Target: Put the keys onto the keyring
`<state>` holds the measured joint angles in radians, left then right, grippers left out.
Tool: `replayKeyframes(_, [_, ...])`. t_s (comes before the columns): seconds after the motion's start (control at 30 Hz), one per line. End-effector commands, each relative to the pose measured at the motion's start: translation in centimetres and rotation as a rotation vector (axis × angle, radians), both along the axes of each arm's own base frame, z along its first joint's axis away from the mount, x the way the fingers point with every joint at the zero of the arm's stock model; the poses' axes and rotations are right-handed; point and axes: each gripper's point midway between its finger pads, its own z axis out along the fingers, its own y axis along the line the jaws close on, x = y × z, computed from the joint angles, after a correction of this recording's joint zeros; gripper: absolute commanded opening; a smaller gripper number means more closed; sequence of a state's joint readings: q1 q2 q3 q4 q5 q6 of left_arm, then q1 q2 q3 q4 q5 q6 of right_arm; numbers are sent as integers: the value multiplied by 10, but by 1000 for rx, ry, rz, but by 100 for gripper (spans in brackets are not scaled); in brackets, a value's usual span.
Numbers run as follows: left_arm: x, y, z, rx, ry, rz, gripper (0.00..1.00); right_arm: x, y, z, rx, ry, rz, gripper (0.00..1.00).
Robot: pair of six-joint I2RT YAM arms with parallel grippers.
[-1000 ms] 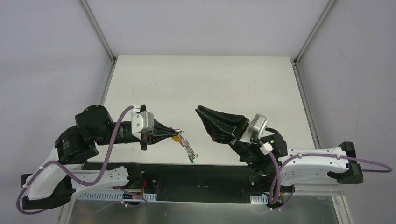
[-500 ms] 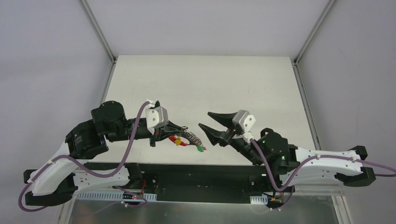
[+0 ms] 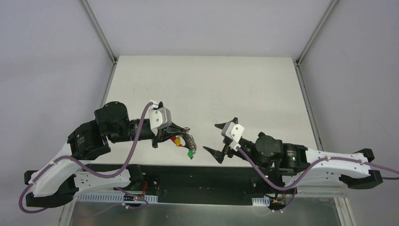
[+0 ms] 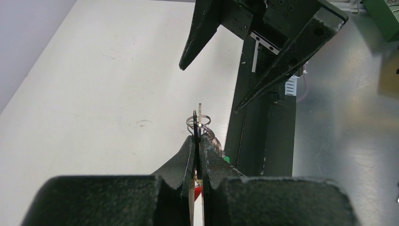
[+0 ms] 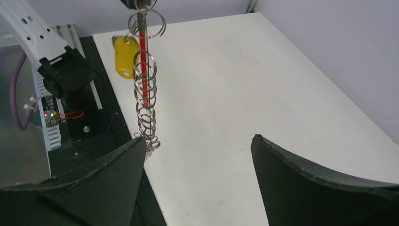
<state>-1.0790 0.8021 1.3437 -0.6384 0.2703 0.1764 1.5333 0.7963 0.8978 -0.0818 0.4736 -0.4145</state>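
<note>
My left gripper (image 3: 187,133) is shut on the upper end of the keyring (image 3: 190,140), whose silvery row of loops hangs down from its tips over the table's near edge. Keys with yellow and red tags (image 3: 177,140) and a green tag (image 3: 190,153) dangle from it. In the left wrist view the jaws (image 4: 198,140) pinch a thin dark edge among the rings (image 4: 203,125). My right gripper (image 3: 215,139) stands wide open to the right of the keyring, apart from it. Its wrist view shows the keyring (image 5: 145,96), red arc inside the loops, and the yellow tag (image 5: 124,56) just beyond the left finger (image 5: 127,157).
The white table (image 3: 211,84) stretches away behind both grippers. The black base rail (image 3: 202,174) runs along the near edge under the keyring. Metal frame posts (image 3: 99,33) rise at the back corners.
The right gripper has opened wide, turned and dropped toward the near edge. The left gripper barely moved, and the keyring still hangs below its tips.
</note>
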Motion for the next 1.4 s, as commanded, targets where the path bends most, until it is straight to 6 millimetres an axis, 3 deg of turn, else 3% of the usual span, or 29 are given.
replayKeyframes(0.0, [-2,2,15,-50,-38,-7,0,-15,-6,11,-35,-35,107,88])
replayKeyframes(0.23, [-7,2,17,-60,-30,-29,0,-27,16,10,-54,-32,204,94])
replayKeyframes(0.7, [-12,7,21,-79,-35,-41,0,-21,70,27,95,10,185,96])
replayKeyframes(1.1, [-12,7,22,-82,-35,-40,0,-6,90,21,179,38,109,93])
replayKeyframes(1.37, [-17,11,26,-99,-41,-58,0,14,85,4,125,18,2,82])
